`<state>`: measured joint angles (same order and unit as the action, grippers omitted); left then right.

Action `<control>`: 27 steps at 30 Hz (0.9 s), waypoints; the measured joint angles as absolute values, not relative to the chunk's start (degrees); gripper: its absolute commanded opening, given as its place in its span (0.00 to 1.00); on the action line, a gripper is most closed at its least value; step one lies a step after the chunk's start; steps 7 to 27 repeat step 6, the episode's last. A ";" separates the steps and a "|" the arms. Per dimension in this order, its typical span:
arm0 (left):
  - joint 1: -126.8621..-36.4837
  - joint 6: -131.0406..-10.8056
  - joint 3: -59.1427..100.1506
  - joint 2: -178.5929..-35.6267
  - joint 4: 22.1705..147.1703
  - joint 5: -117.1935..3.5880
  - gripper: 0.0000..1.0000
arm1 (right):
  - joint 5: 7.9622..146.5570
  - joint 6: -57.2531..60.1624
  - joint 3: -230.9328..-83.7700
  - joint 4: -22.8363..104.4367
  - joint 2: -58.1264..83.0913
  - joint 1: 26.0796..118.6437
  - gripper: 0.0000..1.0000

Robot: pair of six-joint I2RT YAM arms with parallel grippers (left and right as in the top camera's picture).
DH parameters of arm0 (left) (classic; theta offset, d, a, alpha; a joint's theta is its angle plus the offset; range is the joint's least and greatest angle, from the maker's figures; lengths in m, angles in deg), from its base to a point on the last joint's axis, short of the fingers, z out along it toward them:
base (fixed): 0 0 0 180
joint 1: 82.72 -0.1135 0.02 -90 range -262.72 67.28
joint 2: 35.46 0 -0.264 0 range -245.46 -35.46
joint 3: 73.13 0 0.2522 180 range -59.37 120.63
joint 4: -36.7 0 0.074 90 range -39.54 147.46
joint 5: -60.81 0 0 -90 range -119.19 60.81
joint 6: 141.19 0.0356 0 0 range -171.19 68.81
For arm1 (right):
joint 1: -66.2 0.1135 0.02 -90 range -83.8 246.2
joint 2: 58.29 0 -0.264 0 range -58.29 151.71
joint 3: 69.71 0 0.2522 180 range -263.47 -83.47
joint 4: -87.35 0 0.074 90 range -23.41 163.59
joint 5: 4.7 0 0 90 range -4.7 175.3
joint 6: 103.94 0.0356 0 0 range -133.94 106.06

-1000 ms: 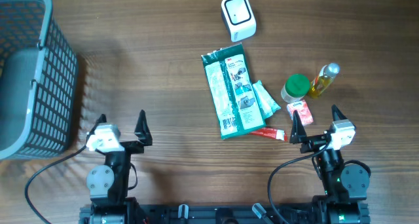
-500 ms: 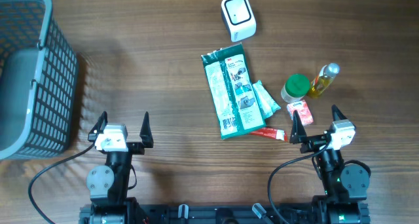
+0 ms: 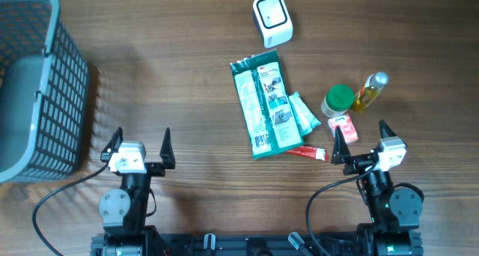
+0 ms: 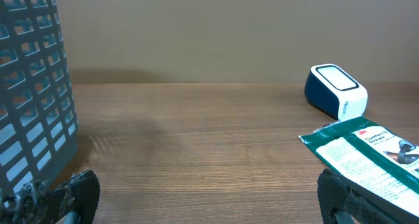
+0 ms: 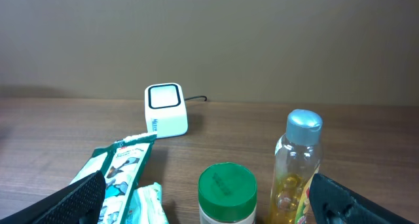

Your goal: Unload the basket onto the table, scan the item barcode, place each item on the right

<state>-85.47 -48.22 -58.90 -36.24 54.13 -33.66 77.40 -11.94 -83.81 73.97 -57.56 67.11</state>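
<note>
Both arms sit at the near edge of the wooden tabletop. Left gripper: fingers spread wide, nothing between them. Right gripper: likewise released and empty, just short of the goods.

Goods are clustered right of centre.
- Flat green plastic packet, the largest, lying printed face up.
- Small white-and-green sachet touching the packet's right edge.
- Thin red tube at the packet's near corner.
- Green-lidded jar, upright.
- Clear yellow-oil bottle with silver cap just beside the jar.
- Small pink carton just ahead of the right gripper.

White-and-blue cube scanner sits beyond the packet. Grey plastic mesh basket is far left.

A barcode shows on the green packet's near left corner, but I cannot tell which item is meant.

Risks:
- The crowding means a reach for the carton or jar may knock the bottle, which looks tall and tippy.
- The packet lies flat with little edge to catch, so fingers may skid or drag the sachet along.
- Another item's barcode may be on an underside, and the wrong face shown to the scanner gives no read.
- The scanner looks light and could be shoved aside.
</note>
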 measured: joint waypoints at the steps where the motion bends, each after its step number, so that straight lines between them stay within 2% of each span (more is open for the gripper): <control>1: -85.47 -48.22 -58.90 -36.24 54.13 -33.66 1.00 | 77.40 -11.92 -83.81 73.97 -57.56 67.11 1.00; 27: -85.47 -48.22 -58.90 -36.24 54.13 -33.79 1.00 | 77.40 -11.92 -83.81 73.97 -57.56 67.11 1.00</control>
